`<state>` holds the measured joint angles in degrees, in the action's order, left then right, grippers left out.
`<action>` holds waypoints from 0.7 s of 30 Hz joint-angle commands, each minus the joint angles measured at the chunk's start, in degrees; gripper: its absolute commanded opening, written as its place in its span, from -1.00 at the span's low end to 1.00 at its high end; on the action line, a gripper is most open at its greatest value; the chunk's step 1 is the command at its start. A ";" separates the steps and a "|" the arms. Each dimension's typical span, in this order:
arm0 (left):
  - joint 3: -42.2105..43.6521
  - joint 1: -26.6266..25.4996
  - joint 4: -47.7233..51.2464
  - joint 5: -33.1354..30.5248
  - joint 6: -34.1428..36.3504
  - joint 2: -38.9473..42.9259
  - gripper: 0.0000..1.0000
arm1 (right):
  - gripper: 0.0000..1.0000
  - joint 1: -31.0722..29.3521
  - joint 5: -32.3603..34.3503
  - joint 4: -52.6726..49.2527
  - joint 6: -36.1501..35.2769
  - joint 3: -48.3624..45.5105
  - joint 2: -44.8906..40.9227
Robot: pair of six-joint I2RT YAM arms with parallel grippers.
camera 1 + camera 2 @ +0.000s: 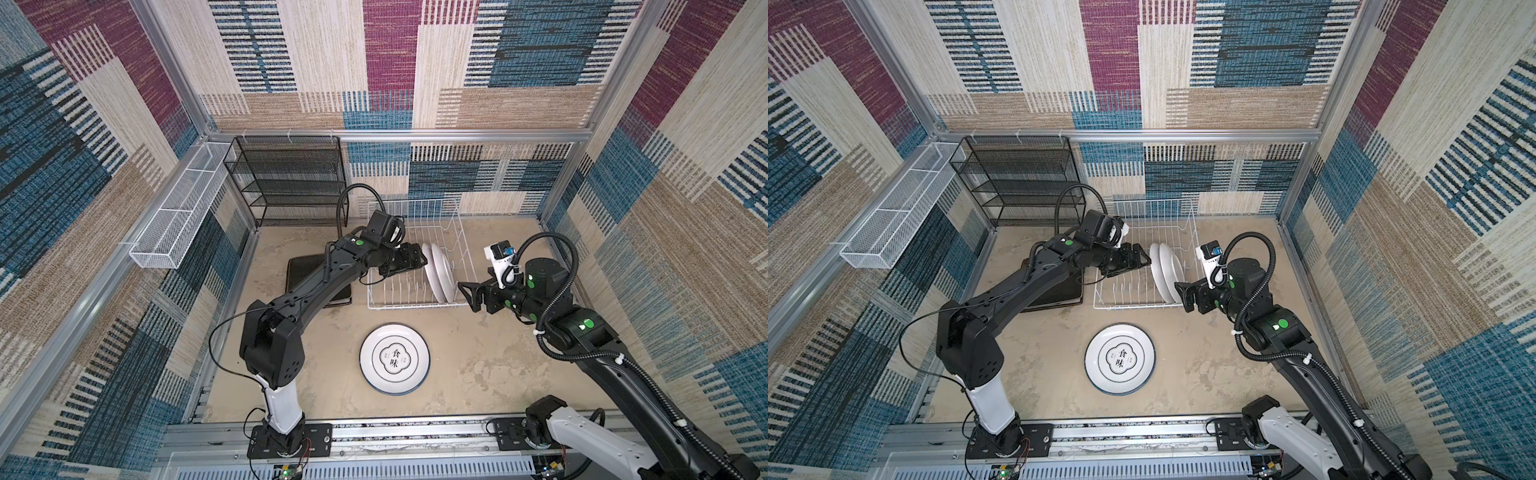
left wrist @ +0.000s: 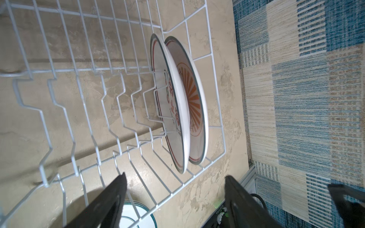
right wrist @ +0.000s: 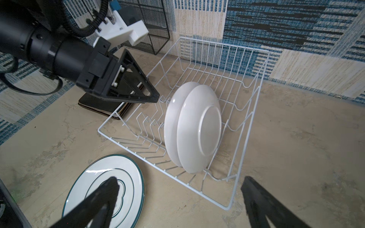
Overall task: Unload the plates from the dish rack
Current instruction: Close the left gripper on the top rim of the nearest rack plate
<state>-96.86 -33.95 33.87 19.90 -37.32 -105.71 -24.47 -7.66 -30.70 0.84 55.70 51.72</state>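
Up front, one round plate (image 1: 394, 358) lies flat on the bench (image 1: 498, 365), judged unloaded. Beyond, tines (image 1: 395, 291) hold two plates (image 1: 440, 274) upright at the right end of the dish rack (image 1: 409, 214); left hand (image 2: 175, 177) and right hand (image 1: 468, 296) flank them, both spread and empty, seemingly set for the next lift

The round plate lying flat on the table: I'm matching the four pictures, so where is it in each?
Top view: flat plate below centre, in front of the dish rack.
Top view: same spot.
Left wrist: sliver seen through the rack wires.
Right wrist: beside the rack, partly behind a jaw.
Shared landmark: the dish rack.
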 commanded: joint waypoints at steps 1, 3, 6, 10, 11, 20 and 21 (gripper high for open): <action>-1.97 -0.40 -0.39 1.18 -0.17 -2.45 0.57 | 0.98 -0.06 0.83 0.72 0.62 -0.23 -0.26; -2.77 -0.54 -0.45 1.54 -0.40 -4.04 0.52 | 0.98 -0.05 0.84 1.14 0.31 -0.46 -0.61; -4.02 -0.63 -0.39 1.95 -0.93 -6.02 0.41 | 0.98 0.02 1.16 1.34 0.04 -0.59 -1.16; -5.48 -0.93 -0.38 2.23 -1.38 -8.28 0.27 | 0.98 -0.01 1.46 1.25 -0.64 -0.44 -1.28; -5.85 -1.00 -0.44 2.24 -1.64 -8.81 0.23 | 0.98 0.03 1.51 1.33 -0.90 -0.64 -1.32; -8.15 -1.68 -0.40 1.56 -3.35 -12.06 -0.02 | 0.98 0.01 1.34 2.60 -1.72 -2.00 -1.20; -8.35 -1.70 -0.38 1.60 -3.63 -12.26 -0.05 | 0.98 0.01 1.39 2.74 -1.85 -2.15 -1.19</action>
<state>-104.42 -35.55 33.65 21.43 -38.89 -117.40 -24.40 -6.87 -29.98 -0.30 53.80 50.43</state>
